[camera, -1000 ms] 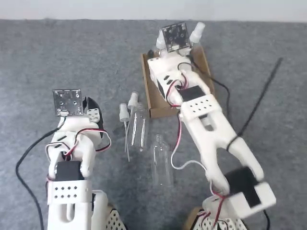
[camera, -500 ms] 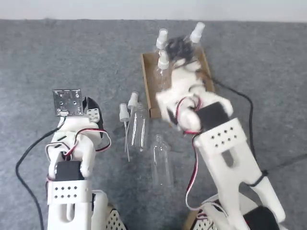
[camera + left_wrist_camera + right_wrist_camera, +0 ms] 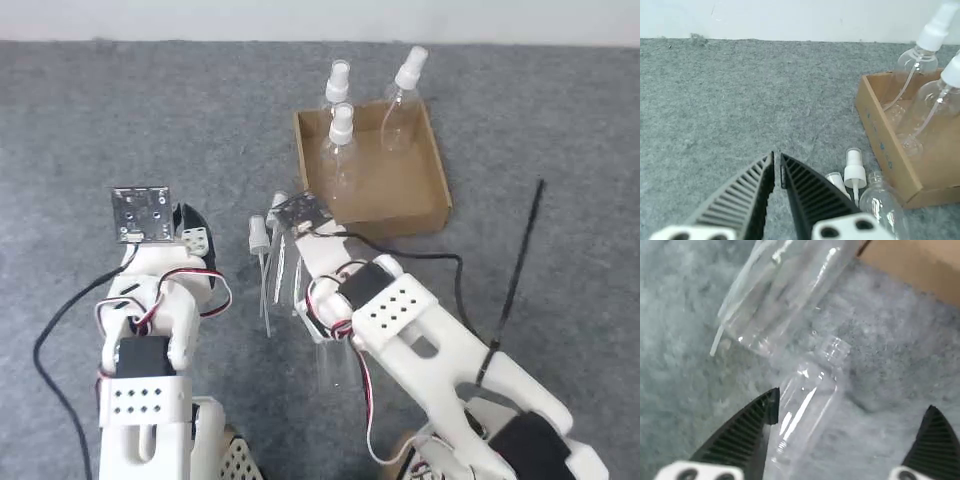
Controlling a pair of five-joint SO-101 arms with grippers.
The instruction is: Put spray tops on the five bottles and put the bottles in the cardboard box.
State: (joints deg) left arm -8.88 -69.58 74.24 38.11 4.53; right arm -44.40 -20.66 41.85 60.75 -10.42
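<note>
Three clear bottles with white spray tops stand in the cardboard box. Two topless bottles lie on the grey mat: one between my right gripper's wide-open fingers, the other just beyond it towards the box. Two loose spray tops with long tubes lie beside that farther bottle. My left gripper is shut on nothing, held up over the mat to the left of the spray tops; it also shows in the high view.
The box sits at the back right of the mat. A black cable trails to the right of the right arm. Bare mat lies to the far left and in front of the box.
The right arm has drawn back from the box, leaving a third topped bottle standing in it, and now hangs over the loose bottles. The left arm has not moved.
</note>
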